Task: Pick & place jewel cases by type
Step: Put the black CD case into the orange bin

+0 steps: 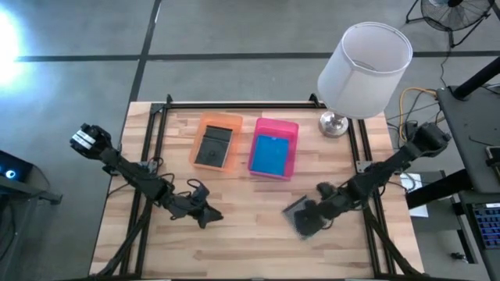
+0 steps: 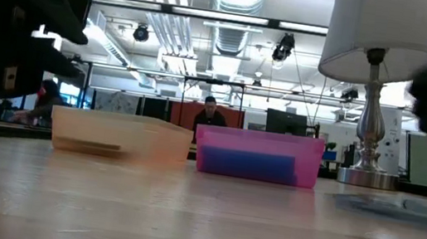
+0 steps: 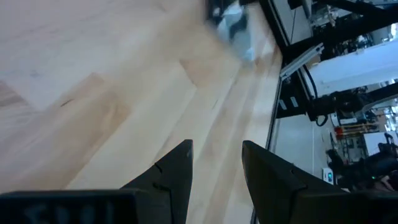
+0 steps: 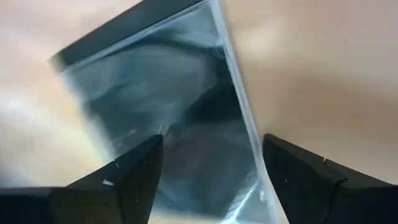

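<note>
My right gripper (image 1: 307, 221) was positioned low over the front right part of the wooden table (image 1: 258, 234), directly above a dark jewel case (image 1: 297, 208) that lay flat on the wood. In the right wrist view my two fingers (image 4: 134, 168) were spread wide, one to each side of that dark jewel case (image 4: 168, 118), which filled most of the space ahead of them. The fingers held nothing; whether their tips touched the case could not be determined.

My left gripper (image 1: 205, 212) was over the front left part of the table, well apart from the case. In the left wrist view its fingers (image 3: 177, 171) stood apart with bare wood between them, and they held nothing.

The orange tray (image 1: 201, 131) stood at the rear of the table, left of centre. A second dark jewel case (image 1: 215, 147) lay inside it. The pink tray (image 1: 291, 133) stood just beside the orange tray on its right. A blue jewel case (image 1: 273, 154) lay inside it; how many blue cases were stacked there could not be determined.

A lamp with a white shade (image 1: 366, 66) stood at the rear right corner of the table, near the pink tray. In the low view a person (image 2: 211, 112) was visible in the room beyond the trays.
</note>
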Controlling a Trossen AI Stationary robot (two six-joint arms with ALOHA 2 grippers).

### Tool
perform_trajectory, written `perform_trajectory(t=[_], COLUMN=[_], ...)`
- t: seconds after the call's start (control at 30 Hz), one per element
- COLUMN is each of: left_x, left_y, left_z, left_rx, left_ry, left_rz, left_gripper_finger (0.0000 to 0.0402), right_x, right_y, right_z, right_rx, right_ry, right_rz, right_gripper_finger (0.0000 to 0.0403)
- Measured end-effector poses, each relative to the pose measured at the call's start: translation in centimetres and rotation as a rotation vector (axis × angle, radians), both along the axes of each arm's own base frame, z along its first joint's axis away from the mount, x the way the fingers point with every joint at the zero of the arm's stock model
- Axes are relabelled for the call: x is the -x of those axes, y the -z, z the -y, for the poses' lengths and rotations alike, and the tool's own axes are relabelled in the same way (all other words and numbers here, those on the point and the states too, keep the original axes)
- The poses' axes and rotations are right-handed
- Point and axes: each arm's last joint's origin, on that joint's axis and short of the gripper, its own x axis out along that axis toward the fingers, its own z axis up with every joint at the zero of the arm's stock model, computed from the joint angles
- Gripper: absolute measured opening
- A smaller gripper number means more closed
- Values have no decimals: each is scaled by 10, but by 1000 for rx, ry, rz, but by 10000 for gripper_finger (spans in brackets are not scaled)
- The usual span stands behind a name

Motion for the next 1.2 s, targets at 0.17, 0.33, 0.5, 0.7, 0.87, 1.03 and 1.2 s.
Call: perform_trajectory(t=[0.17,0.33,0.5,0.7,0.87,1.03,1.2], left_x=[-8,-11,-15,-36,-53,-52,-48], left_y=[2,17,29,31,32,37,37], left_z=[5,12,27,45,58,68,71], left_rx=[-21,38,110,91,78,101,94], left_ry=[3,42,76,111,165,180,148], left_rz=[-18,-116,-204,-207,-210,-238,-233], left_gripper_finger=[122,122,122,122,122,122,122], right_x=[-49,-91,-101,-122,-136,-128,-124], right_y=[-6,-9,-2,-10,-9,-20,-35], right_z=[-2,3,-7,-26,-18,-48,-78], right_rx=[-83,29,32,66,109,-27,-92], right_ry=[-7,-2,-193,-355,-455,-659,-653], right_rz=[325,455,189,194,150,143,166], right_gripper_finger=[256,246,240,239,235,234,226])
